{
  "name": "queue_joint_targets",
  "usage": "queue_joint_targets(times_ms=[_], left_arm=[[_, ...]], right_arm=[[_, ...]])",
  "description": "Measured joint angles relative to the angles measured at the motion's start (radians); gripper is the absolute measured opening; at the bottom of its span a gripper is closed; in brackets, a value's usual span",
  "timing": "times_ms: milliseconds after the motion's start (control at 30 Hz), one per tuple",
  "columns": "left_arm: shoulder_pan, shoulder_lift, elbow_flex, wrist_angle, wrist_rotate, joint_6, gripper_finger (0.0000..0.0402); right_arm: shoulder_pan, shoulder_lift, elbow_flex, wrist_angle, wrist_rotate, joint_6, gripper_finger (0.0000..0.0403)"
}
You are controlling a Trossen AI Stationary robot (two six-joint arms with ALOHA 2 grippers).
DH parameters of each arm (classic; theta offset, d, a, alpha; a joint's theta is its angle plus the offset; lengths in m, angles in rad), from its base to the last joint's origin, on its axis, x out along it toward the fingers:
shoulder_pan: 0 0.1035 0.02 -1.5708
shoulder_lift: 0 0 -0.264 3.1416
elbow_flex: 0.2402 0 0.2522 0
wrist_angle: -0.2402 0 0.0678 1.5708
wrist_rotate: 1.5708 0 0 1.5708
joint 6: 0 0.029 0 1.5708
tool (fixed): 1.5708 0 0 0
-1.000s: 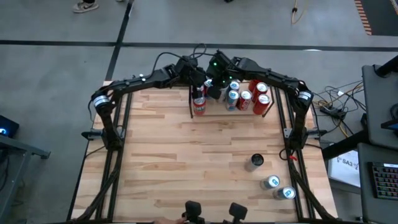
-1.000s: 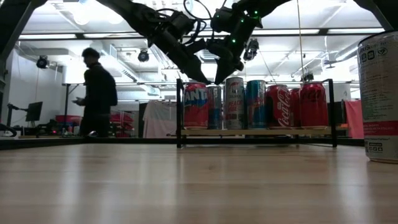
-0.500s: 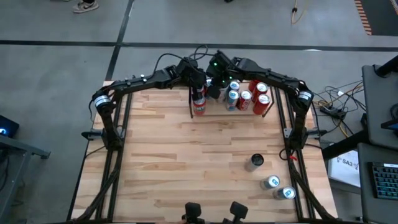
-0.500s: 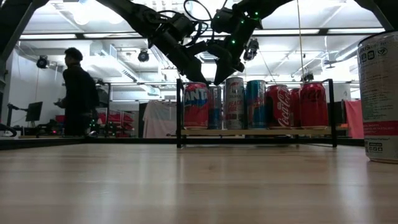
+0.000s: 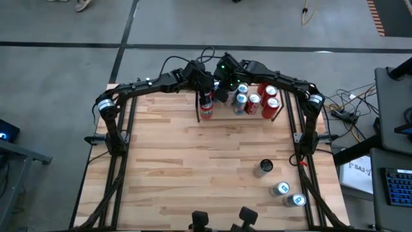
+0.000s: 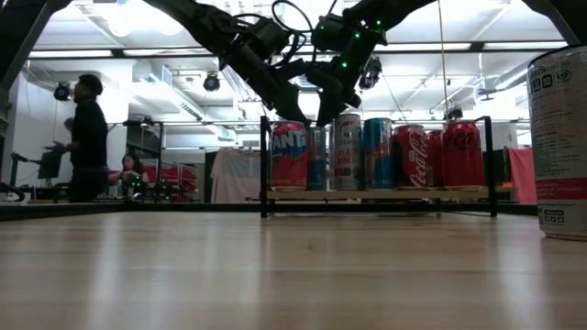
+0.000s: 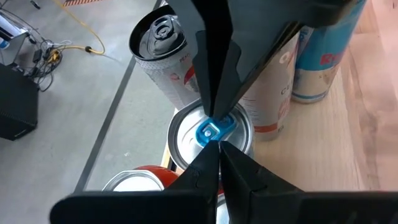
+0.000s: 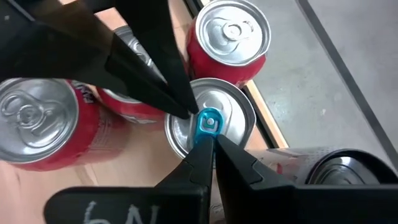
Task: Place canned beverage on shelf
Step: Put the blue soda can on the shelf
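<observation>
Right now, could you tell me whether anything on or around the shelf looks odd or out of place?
Yes: both shut grippers, left gripper and right gripper, meet tip to tip at the blue tab of one can on the shelf. The cans stand upright.

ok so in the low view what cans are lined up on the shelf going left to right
Fanta can → silver can → blue can → Coca-Cola can → red can. A can partly hidden behind the Fanta is left out.
</observation>
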Motion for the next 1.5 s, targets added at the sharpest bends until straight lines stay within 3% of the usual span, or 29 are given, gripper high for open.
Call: queue_joint_targets(times_ms=[500, 900, 1500], left_arm=[[-0.004, -0.005, 0.0, 0.037, 0.001, -0.055, 0.0], [-0.004, -0.048, 0.017, -0.112, 0.0, 0.228, 0.0], [-0.002, 0.006, 0.019, -0.046, 0.026, 0.222, 0.0]], right_arm=[[-0.005, -0.021, 0.002, 0.009, 0.018, -0.035, 0.0009], [-0.005, -0.181, 0.002, -0.118, 0.01, -0.083, 0.0009], [-0.005, -0.233, -0.016, -0.164, 0.016, -0.082, 0.0009]])
